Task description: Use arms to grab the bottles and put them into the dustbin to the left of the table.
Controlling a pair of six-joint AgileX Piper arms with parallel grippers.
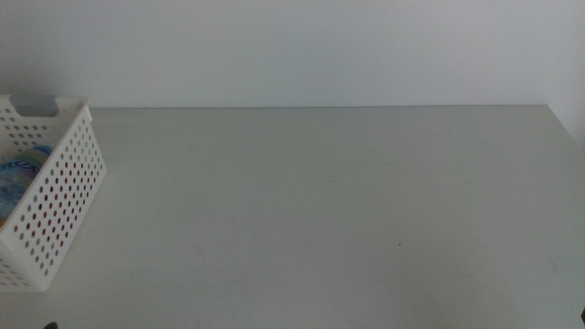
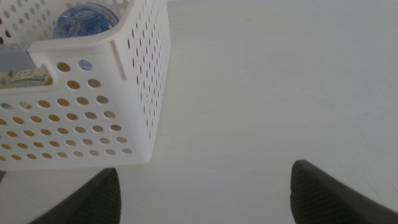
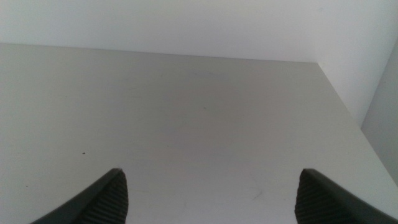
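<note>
Jaws spread on left gripper point(image 2: 202, 190) and right gripper point(image 3: 208, 196), both empty above matte light-grey table point(image 1: 329, 210). Blue-labelled clear bottle point(image 2: 85, 20) lies inside white perforated plastic basket point(image 1: 57, 196), table's left end. White wall point(image 1: 292, 50) behind.

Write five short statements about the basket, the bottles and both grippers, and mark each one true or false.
1. The white perforated basket stands at the table's left edge. True.
2. A bottle stands upright mid-table. False: no bottle shows on the tabletop; the blue-labelled water bottle lies inside the basket.
3. The left gripper is open, holding nothing. True.
4. The right gripper is clamped on a can. False: its jaws are spread over bare table, with nothing between them.
5. The basket lies tipped on its side. False: it sits upright, opening upward.
</note>
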